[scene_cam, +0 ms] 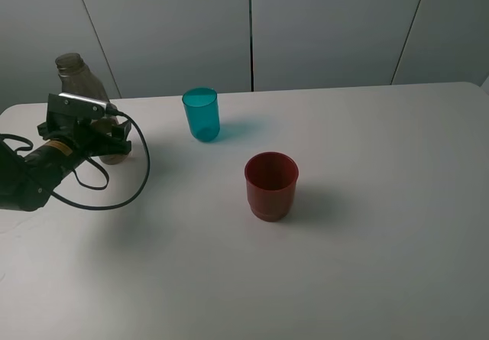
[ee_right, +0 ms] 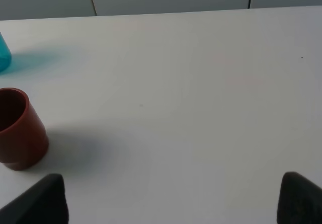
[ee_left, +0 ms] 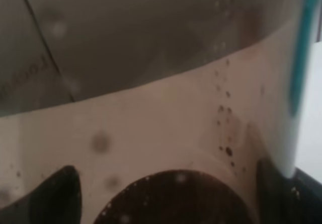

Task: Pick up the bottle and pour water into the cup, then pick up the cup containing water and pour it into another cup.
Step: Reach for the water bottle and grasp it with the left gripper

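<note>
— Looking down from the high camera, where is the bottle standing?
— It is standing upright near the far left corner of the white table. The left gripper is reaching around its lower part, jaws spread wide, one on each side.
— And the cups?
— The teal cup is sitting near the far edge, left of the middle. The red cup is standing apart from it, closer to the table's centre. Both are upright.
— What is the left wrist camera showing?
— The bottle's smoky wall is filling the view, with dark fingers flanking it low down. Whether they are touching it, I cannot tell.
— And the right wrist?
— The right gripper is hanging above the table, jaws wide apart and holding nothing. The red cup and a sliver of the teal cup are showing off to one side.
</note>
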